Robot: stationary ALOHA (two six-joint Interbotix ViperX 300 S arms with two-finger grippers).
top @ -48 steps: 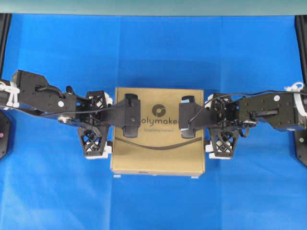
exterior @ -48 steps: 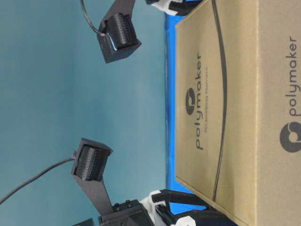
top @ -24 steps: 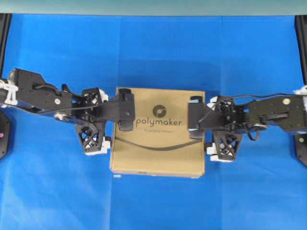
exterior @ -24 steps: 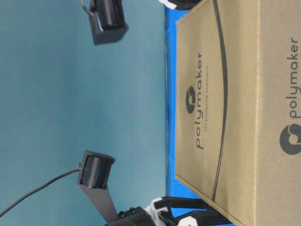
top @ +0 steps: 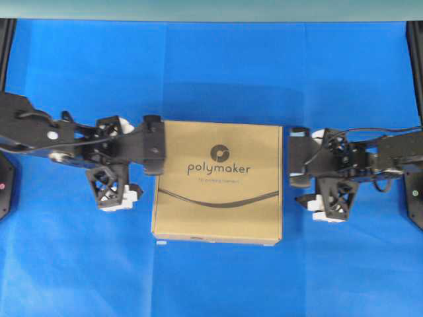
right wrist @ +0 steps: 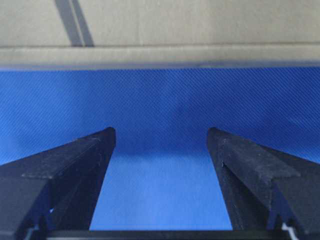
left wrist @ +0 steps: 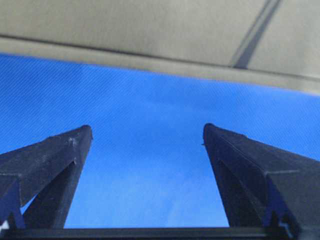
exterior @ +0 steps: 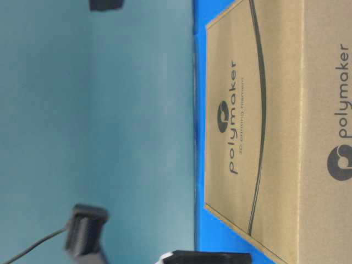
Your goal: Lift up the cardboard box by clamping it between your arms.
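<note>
The cardboard box (top: 218, 181) lies flat on the blue cloth, tan with "polymaker" wording and a curved dark line. My left gripper (top: 132, 158) sits just off its left side, open and empty, and its camera mount overlaps the box edge from above. My right gripper (top: 307, 170) is open and empty beside the right side. In the left wrist view the gripper (left wrist: 147, 130) faces the box wall (left wrist: 150, 30) across a strip of blue cloth. The right wrist view shows the same: gripper (right wrist: 161, 132) apart from the box (right wrist: 175, 25). The table-level view shows the box (exterior: 264, 126) close up.
Blue cloth (top: 211, 72) covers the table, with a teal wall (exterior: 99, 126) behind it. Black frame posts stand at the left edge (top: 5, 59) and right edge (top: 415, 59). A small white tab (top: 160, 243) lies at the box's front left corner.
Both arms have drawn outward from above the box top to its left and right sides. The box has not moved. Both grippers stayed open.
</note>
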